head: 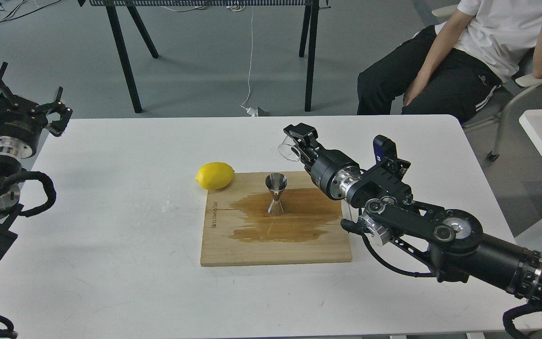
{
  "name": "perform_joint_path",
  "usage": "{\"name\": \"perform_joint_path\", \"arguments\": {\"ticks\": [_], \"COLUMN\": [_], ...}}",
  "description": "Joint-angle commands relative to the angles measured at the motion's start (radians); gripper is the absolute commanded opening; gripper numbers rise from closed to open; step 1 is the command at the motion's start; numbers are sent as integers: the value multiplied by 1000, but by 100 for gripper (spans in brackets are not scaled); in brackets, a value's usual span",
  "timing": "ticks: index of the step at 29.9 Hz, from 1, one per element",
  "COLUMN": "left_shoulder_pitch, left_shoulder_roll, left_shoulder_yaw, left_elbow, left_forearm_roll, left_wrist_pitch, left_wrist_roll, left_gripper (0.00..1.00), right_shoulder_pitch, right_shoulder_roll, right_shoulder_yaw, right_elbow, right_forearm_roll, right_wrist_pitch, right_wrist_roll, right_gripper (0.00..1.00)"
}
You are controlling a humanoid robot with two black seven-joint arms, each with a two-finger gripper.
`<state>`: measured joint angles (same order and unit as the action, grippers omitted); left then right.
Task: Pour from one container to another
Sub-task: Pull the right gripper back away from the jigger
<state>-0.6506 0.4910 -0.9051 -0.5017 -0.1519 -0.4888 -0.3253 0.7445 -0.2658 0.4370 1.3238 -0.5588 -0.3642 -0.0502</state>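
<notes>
The steel jigger point(275, 195) stands upright on the wooden board point(275, 245), in the middle of a brown wet patch. The clear glass cup point(289, 148) hangs tipped on its side, mouth toward the left, above and to the right of the jigger. My right gripper point(297, 141) is shut on the cup, its arm reaching in from the lower right. Far off at the table's left edge, my left gripper point(21, 101) is raised with its fingers spread open and nothing in them.
A yellow lemon point(214, 175) lies at the board's far left corner. The white table point(111, 245) holds a small wet spot point(170, 206) left of the board. A seated person point(468, 52) is behind the table's far right; black table legs stand behind.
</notes>
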Motion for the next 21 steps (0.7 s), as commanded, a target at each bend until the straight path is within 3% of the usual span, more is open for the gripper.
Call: {"name": "perform_joint_path", "arguments": {"ticks": [1, 8, 13, 21], "left_shoulder_pitch": [0, 0, 0, 0], "left_shoulder_roll": [-3, 0, 0, -9], "left_shoulder_yaw": [0, 2, 3, 5], "left_elbow": [-1, -3, -3, -3], "left_forearm_roll": [0, 0, 0, 0], "left_wrist_pitch": [0, 0, 0, 0], "left_wrist_roll": [0, 0, 0, 0], "left_gripper": [100, 100, 100, 100], "right_shoulder_pitch": [-52, -261, -408, -543], "right_shoulder_roll": [-59, -67, -66, -64], "right_shoulder_yaw": [93, 362, 552, 686], "right_elbow": [49, 101, 97, 23], "right_forearm_roll": [160, 348, 482, 670], "right_wrist_pitch": [22, 30, 93, 154], "right_wrist_roll": [-3, -75, -125, -140], "right_gripper": [39, 39, 39, 39]}}
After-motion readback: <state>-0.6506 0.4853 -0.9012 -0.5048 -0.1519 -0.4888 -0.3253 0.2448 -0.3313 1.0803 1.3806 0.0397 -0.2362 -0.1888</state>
